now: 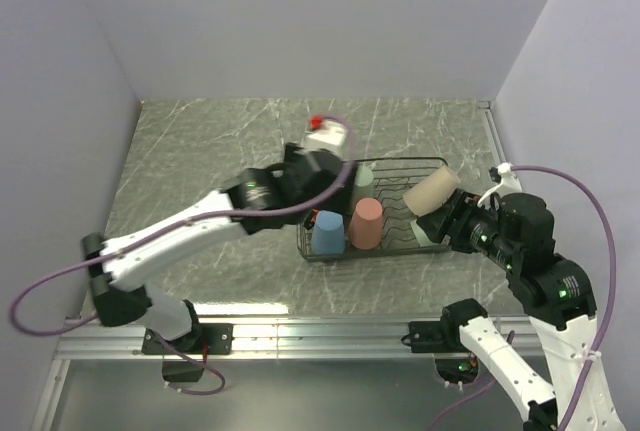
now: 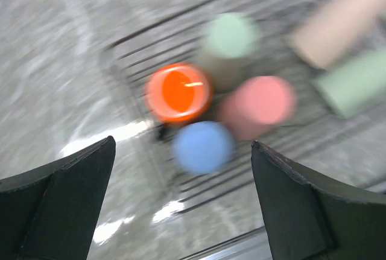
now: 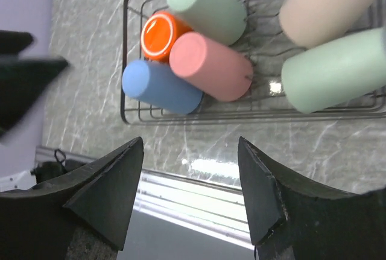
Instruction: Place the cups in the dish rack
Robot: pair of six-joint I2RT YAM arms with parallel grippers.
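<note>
The dark wire dish rack (image 1: 420, 161) sits mid-table with cups inside. Blue (image 1: 328, 234), salmon-pink (image 1: 365, 223) and pale green (image 1: 363, 177) cups stand upside down at its left end beside the orange mug (image 3: 158, 34). A beige cup (image 3: 329, 6) and a second pale green cup (image 3: 335, 70) lie tilted at the right end. My left gripper (image 2: 182, 144) hovers open above the rack's left end, over the blue cup (image 2: 203, 146); its view is blurred. My right gripper (image 3: 190, 142) is open and holds nothing, just near of the rack (image 3: 125, 61), at its right end.
A metal rail (image 1: 320, 329) runs along the table's near edge. Pale walls close the table in on the left, back and right. The left arm (image 1: 190, 226) reaches diagonally across the marble-patterned table to the rack.
</note>
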